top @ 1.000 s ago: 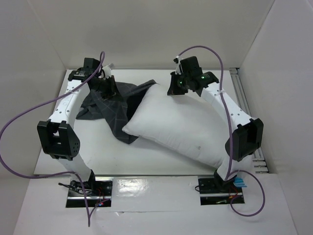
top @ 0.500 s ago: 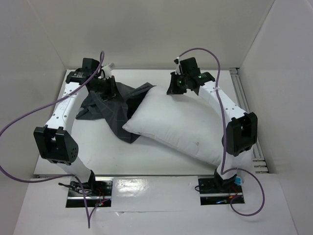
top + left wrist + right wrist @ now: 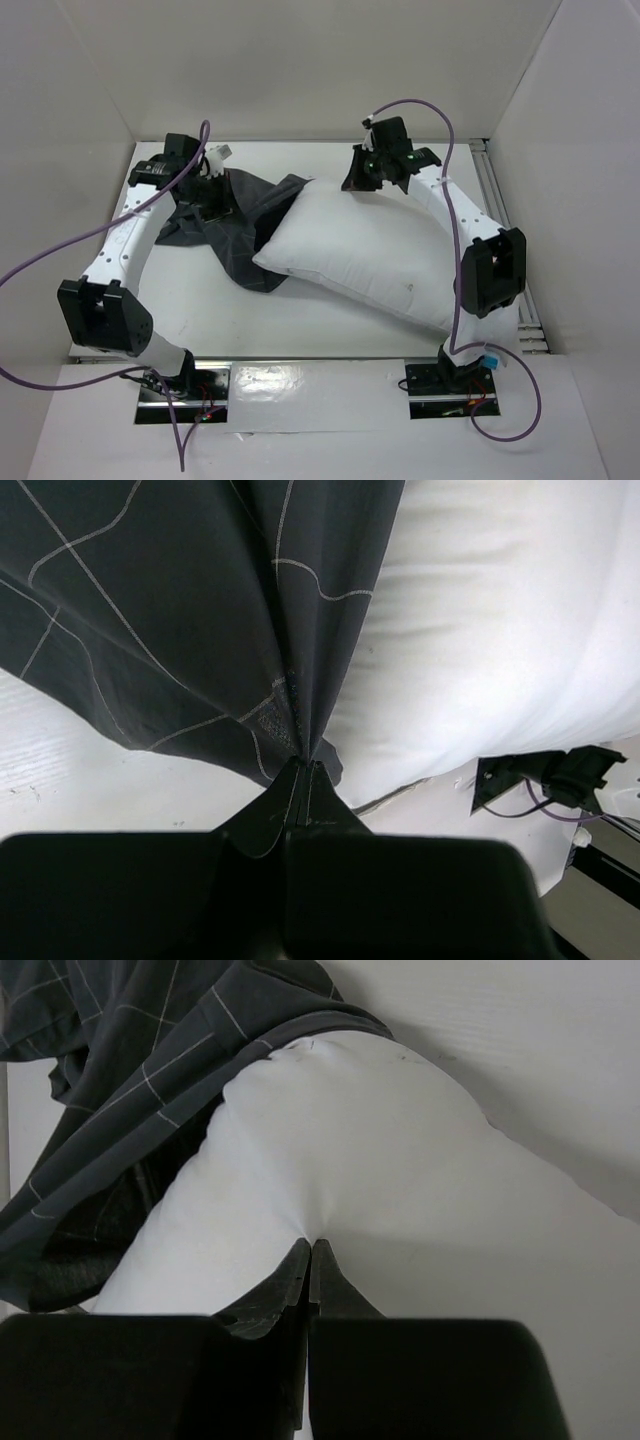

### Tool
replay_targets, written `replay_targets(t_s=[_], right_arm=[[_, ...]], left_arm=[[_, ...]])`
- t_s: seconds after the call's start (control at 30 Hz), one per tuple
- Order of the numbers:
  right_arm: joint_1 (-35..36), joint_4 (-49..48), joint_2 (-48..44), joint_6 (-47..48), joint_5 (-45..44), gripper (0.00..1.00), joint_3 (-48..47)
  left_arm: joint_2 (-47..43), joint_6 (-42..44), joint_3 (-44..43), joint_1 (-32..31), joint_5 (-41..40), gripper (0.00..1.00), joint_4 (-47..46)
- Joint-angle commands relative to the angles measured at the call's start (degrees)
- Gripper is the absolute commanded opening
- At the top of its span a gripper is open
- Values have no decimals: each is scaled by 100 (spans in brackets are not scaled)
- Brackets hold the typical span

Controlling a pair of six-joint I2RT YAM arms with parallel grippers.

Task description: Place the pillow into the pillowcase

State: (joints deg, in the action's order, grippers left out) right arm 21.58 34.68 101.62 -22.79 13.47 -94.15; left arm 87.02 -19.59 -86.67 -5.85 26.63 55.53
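Left arm, near: the left arm's elbow (image 3: 100, 315) has sunk toward the lower left of the top view over the last second, so that arm is drawing back toward me.
Worktop: the white worktop (image 3: 300, 330) carries both task things.
Pillow: the large, puffy white pillow (image 3: 380, 250) lies on a diagonal from frame centre to lower right. Its far-left corner has slid slightly down and left.
Pillowcase: the limp charcoal-grey pillowcase with a thin light check (image 3: 225, 225) lies in a heap at upper left, touching the pillow's left end. It has been tugged a little further left.
Left pincer: the left pincer (image 3: 210, 188) is clamped tight on a gathered pleat of the pillowcase. In my left wrist view the cloth fans out from the tips.
Right pincer: the right pincer (image 3: 362, 180) is fully closed, nipping the pillow's skin at its far edge, and has hardly moved.
Meaning: I judge that I'm stretching the mouth open against an anchored pillow. The insertion is barely begun.
Container, pillowcase: dark cloth wraps the pillow's far-left corner. The rest of the pillow is outside. How deep that corner sits I cannot tell.
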Motion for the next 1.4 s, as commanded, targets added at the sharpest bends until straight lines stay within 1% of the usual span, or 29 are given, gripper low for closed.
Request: replay_targets(t_s=[0.0, 0.17, 0.3, 0.43, 0.53, 0.63, 0.67, 0.77, 0.8, 0.87, 0.9, 1.0, 1.07, 1.17, 1.27, 1.37], right_arm=[[-268, -830, 33, -138, -284, 0, -60], [-321, -1094, 199, -541, -284, 0, -60], [-374, -1427, 200, -929, -346, 0, 194], [-374, -1631, 200, -1272, -723, 0, 336], [-120, -1631, 253, -1334, -1328, 0, 283], [-40, -1709, 314, -1684, -1663, 0, 230], [29, -1805, 314, -1859, -1733, 0, 378], [258, -1921, 314, -2080, -2234, 0, 380], [424, -1921, 375, -2220, -2522, 0, 380], [627, -1982, 463, -2274, -2770, 0, 380], [837, -1982, 585, -2274, -3015, 0, 380], [1232, -1807, 840, -2379, -3411, 0, 309], [1374, -1806, 920, -2449, -3517, 0, 432], [1507, -1806, 921, -2538, -3677, 0, 642], [1612, -1894, 850, -2591, -3677, 0, 941], [1665, -2034, 587, -2591, -3747, 0, 1275]], left_arm=[[-361, 105, 72, -74, -114, 0, 327], [-414, 105, 72, -75, -167, 0, 450], [-528, 105, 72, -127, -167, 0, 512], [-652, 105, 72, -179, -62, 0, 643], [-704, 52, 19, -180, 122, 0, 748], [-809, 52, 19, -285, 123, 0, 749], [-810, 52, 80, -285, 192, 0, 749], [-810, 52, 142, -285, 351, 0, 749], [-810, 52, 142, -285, 404, 0, 749], [-810, 52, 142, -285, 535, 0, 749], [-810, 52, 142, -285, 597, 0, 749], [-810, 52, 20, -285, 904, 0, 749], [-810, 104, -34, -285, 1149, 0, 687], [-757, 105, -34, -338, 1309, 0, 626], [-704, 105, -87, -338, 1309, 0, 626], [-652, 52, -148, -338, 1257, 0, 564]])
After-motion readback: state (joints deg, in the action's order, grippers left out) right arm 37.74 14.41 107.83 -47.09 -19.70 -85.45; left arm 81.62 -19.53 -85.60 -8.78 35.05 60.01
